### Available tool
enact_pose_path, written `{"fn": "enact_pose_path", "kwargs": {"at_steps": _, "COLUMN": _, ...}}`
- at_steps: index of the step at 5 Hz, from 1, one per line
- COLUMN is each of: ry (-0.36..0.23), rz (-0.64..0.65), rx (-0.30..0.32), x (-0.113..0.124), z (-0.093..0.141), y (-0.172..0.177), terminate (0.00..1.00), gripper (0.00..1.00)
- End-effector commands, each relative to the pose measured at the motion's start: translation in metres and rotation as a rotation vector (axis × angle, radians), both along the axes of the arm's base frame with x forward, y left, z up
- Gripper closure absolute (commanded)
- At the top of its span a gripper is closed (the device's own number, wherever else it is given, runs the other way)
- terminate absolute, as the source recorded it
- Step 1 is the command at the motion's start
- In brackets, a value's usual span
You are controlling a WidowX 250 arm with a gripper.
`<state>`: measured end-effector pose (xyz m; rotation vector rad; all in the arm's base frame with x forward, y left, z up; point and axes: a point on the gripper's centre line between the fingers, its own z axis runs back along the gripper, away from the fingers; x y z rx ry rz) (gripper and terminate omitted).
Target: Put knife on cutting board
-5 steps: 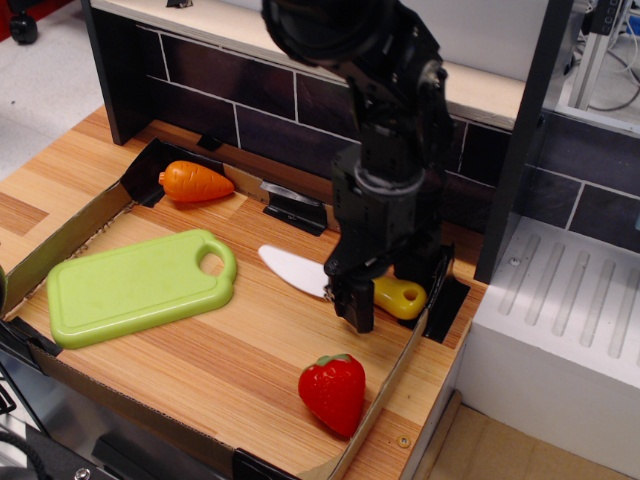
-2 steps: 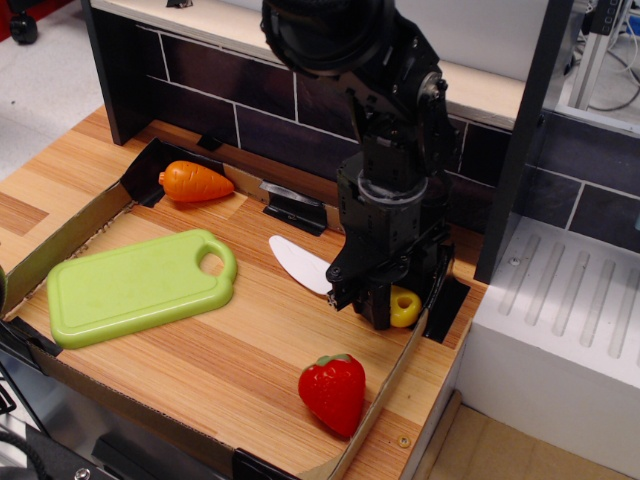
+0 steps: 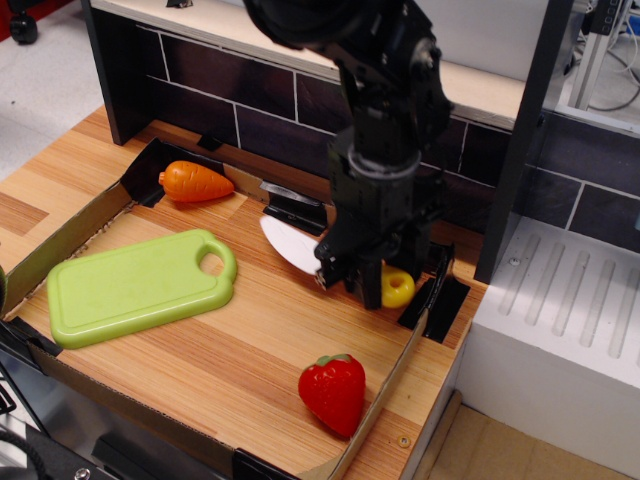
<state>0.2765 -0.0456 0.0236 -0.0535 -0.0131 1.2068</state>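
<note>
The knife has a white rounded blade (image 3: 290, 245) and a yellow handle whose end (image 3: 397, 289) shows right of the fingers. My black gripper (image 3: 352, 283) is shut on the knife's handle and holds it lifted a little above the wooden surface, blade pointing left. The middle of the knife is hidden behind the fingers. The light-green cutting board (image 3: 140, 285) lies flat at the left, its loop hole toward the knife, well left of the gripper.
An orange toy carrot (image 3: 195, 182) lies at the back left. A red toy strawberry (image 3: 333, 392) sits near the front right edge. Low cardboard walls (image 3: 60, 240) ring the wooden tray. A dark tiled back wall (image 3: 230, 100) and a white unit (image 3: 560, 330) at the right bound the area.
The gripper closed on the knife's handle and rose, shifting slightly left. The knife came up off the surface with it, and its blade now sits higher and farther left.
</note>
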Motion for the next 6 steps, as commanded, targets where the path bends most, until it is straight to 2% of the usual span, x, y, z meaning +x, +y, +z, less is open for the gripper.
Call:
{"fn": "enact_pose_path", "kwargs": {"at_steps": 1, "ry": 0.01, "rz": 0.117, "rx": -0.016, "x": 0.014, "z": 0.026, "y": 0.033, "terminate": 0.0, "gripper": 1.0}}
{"fn": "enact_pose_path", "kwargs": {"at_steps": 2, "ry": 0.108, "rz": 0.265, "rx": -0.099, "x": 0.001, "z": 0.026, "y": 0.053, "terminate": 0.0, "gripper": 1.0}}
{"fn": "enact_pose_path", "kwargs": {"at_steps": 3, "ry": 0.11, "rz": 0.472, "rx": -0.119, "x": -0.014, "z": 0.026, "y": 0.073, "terminate": 0.0, "gripper": 1.0}}
{"fn": "enact_pose_path", "kwargs": {"at_steps": 4, "ry": 0.146, "rz": 0.599, "rx": -0.148, "x": -0.023, "z": 0.022, "y": 0.096, "terminate": 0.0, "gripper": 1.0}}
{"fn": "enact_pose_path", "kwargs": {"at_steps": 5, "ry": 0.133, "rz": 0.717, "rx": -0.168, "x": -0.029, "z": 0.018, "y": 0.12, "terminate": 0.0, "gripper": 1.0}}
{"fn": "enact_pose_path", "kwargs": {"at_steps": 6, "ry": 0.167, "rz": 0.802, "rx": -0.142, "x": -0.032, "z": 0.009, "y": 0.132, "terminate": 0.0, "gripper": 1.0}}
